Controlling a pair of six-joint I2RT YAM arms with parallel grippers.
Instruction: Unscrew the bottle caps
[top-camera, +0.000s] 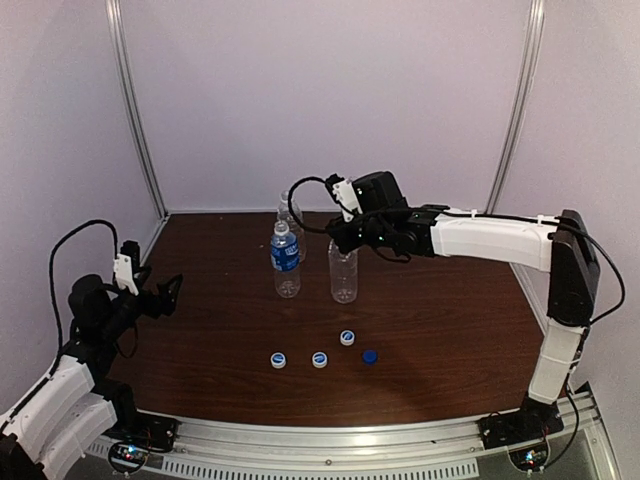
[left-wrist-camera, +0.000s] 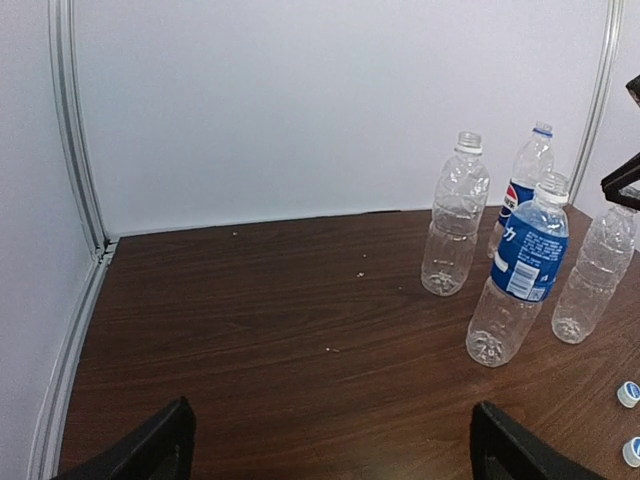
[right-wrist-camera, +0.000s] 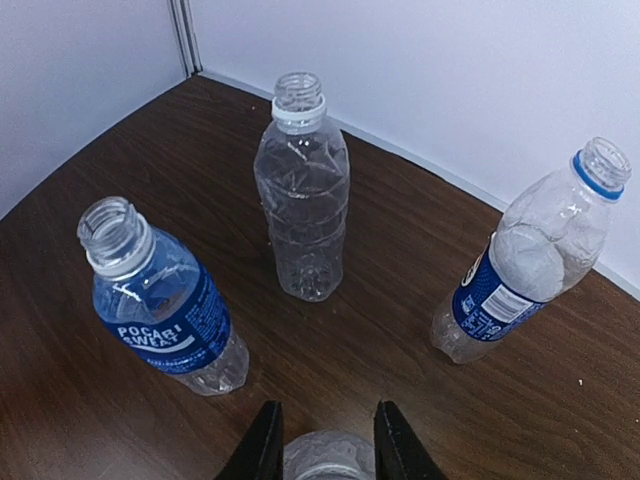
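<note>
Four bottles (top-camera: 287, 260) clustered far centre, caps (top-camera: 320, 359) strewn nearer, open tabletop (top-camera: 205, 335) left and right, walls (top-camera: 330, 100) close behind.

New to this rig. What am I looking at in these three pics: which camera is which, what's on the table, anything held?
Two robot arms, each ending in a two-finger gripper, are bolted at the near edge of a brown table. One picture looks down from above and behind them. The other two come from a camera on each wrist, so the dark shapes at their bottom edge are that arm's own fingers. Four clear bottles stand uncapped: a Pocari Sweat bottle, a Pepsi bottle, a plain bottle and a second plain bottle. Nearer the arms lie three white-and-blue caps and a dark blue cap. The left gripper is open and empty. The right gripper is closed on the second plain bottle's neck.
</note>
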